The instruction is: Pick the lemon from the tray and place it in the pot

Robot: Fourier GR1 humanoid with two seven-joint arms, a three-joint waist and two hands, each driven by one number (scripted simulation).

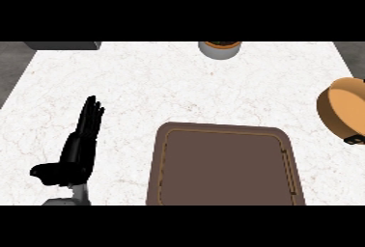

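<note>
The left hand (77, 153) rests at the view's left, its fingers (91, 116) straight, released and holding nothing. Just right of the fingers on the counter (178, 87) lies the brown tray (222, 169); no lemon shows on it. Well to the right of the fingers, at the view's edge, stands the orange pot (341, 110), only partly seen. The right hand is out of view. The pick looks done, but whether the lemon is in the pot or in a hand out of sight cannot be told.

Brown tray (225, 166) low at centre, orange pot (330, 115) at right edge
</note>
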